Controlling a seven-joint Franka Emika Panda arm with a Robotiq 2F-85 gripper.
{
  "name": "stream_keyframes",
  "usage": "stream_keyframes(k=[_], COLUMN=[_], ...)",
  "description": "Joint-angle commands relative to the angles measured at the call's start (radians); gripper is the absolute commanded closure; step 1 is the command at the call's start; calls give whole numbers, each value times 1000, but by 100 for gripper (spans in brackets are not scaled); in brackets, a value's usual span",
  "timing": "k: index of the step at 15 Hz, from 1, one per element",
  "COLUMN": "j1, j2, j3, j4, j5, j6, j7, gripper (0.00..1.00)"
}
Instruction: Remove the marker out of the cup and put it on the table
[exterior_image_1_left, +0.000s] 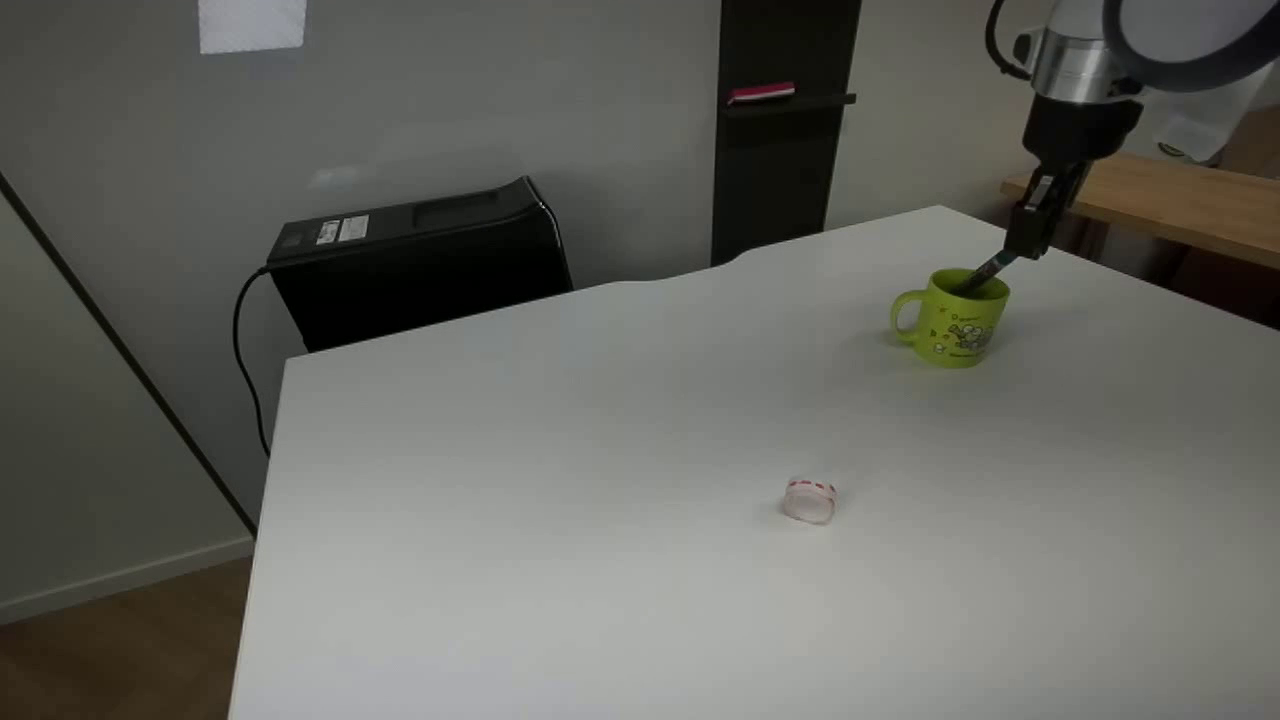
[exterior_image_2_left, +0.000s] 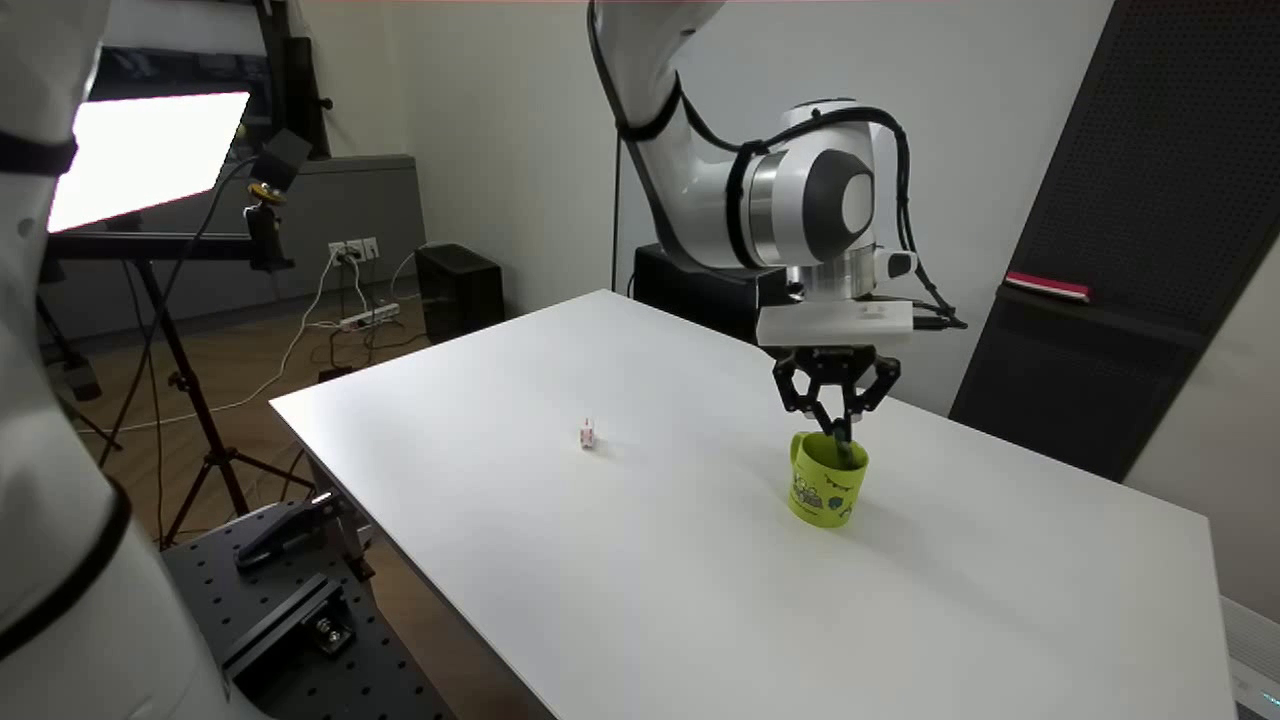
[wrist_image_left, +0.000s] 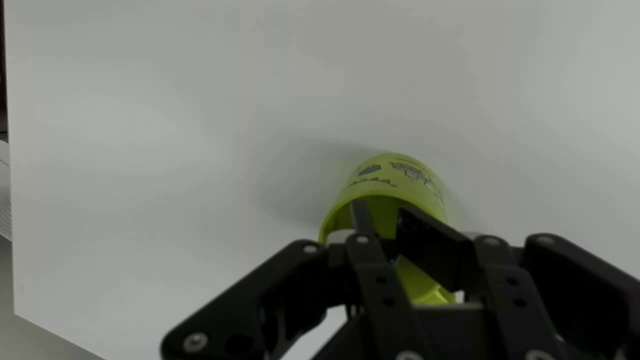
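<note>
The lime-green cup (exterior_image_1_left: 955, 335) stands upright on the white table (exterior_image_1_left: 550, 500); it also shows in an exterior view (exterior_image_2_left: 825, 490) and in the wrist view (wrist_image_left: 395, 180). The dark marker (exterior_image_1_left: 987, 272) leans in the cup, its lower end hidden inside. My gripper (exterior_image_1_left: 1025, 245) is just above the cup's rim, its fingers closed around the marker's upper end. In an exterior view the gripper (exterior_image_2_left: 840, 430) has its fingertips together at the cup's mouth. In the wrist view the fingers (wrist_image_left: 382, 225) cover most of the marker.
A small clear roundish object with red marks (exterior_image_1_left: 810, 502) lies on the table, also in an exterior view (exterior_image_2_left: 587, 434). A black box (exterior_image_1_left: 420, 260) stands behind the table edge. A light wooden table (exterior_image_1_left: 1180, 205) is beyond the far corner. The cup's handle (exterior_image_1_left: 905, 315) sticks out sideways.
</note>
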Motion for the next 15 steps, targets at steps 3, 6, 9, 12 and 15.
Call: stream_keyframes(k=[3, 6, 9, 12, 15], j1=[-102, -118, -131, -153, -149], j2=[-38, -44, -48, -46, -45], j3=[96, 101, 107, 129, 149], j4=[89, 139, 185, 221, 194], j5=[160, 196, 226, 287, 308], j6=[-186, -260, -327, -399, -355], j7=[-118, -134, -153, -217, -268], gripper=[95, 95, 95, 95, 95])
